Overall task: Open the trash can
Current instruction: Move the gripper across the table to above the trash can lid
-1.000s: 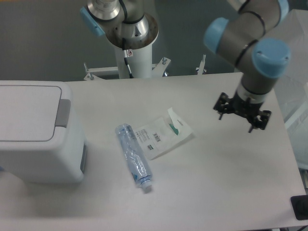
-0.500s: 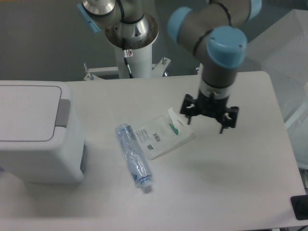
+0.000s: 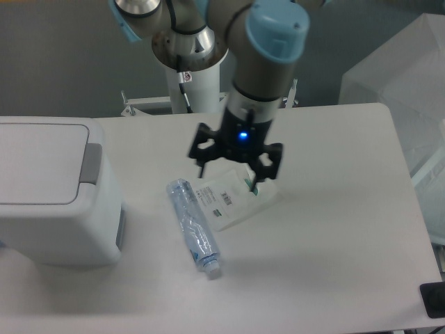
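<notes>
The trash can (image 3: 66,229) is a big white boxy bin at the table's left edge. Its flat lid (image 3: 38,161) lies down shut, and the grey push tab (image 3: 91,163) sits on the lid's right side. My gripper (image 3: 235,161) hangs above the table's middle, well to the right of the bin and apart from it, over a white packet. Its black fingers point down and stand open, with nothing between them. A blue light glows on the wrist.
A crushed clear plastic bottle (image 3: 194,227) lies on the table between the bin and the gripper. A white packet (image 3: 230,197) with a barcode lies under the gripper. The robot's base column (image 3: 194,83) rises at the back edge.
The arm has swung left from the table's right side to over the packet at the middle. The bin, bottle and packet have not moved.
</notes>
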